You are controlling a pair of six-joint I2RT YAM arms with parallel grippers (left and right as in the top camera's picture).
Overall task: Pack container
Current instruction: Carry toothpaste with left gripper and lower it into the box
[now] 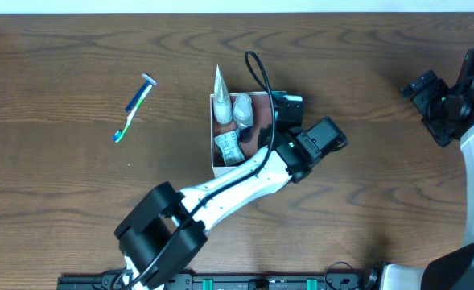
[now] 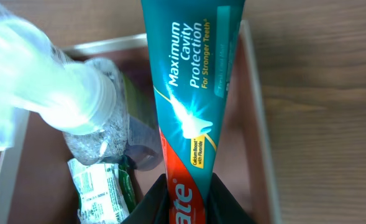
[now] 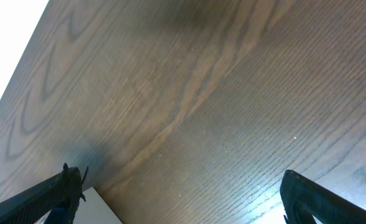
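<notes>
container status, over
left tool shut on toothpaste over container. right tool open over table. bottle, packet inside; toothbrush outside.

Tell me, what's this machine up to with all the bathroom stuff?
It is packing toiletries. The left claw grips a toothpaste tube and holds it over an open box that already has a clear bottle and a small packet in it. A toothbrush lies on the table outside the box, not yet packed. The right claw hangs open above the table, holding nothing.
</notes>
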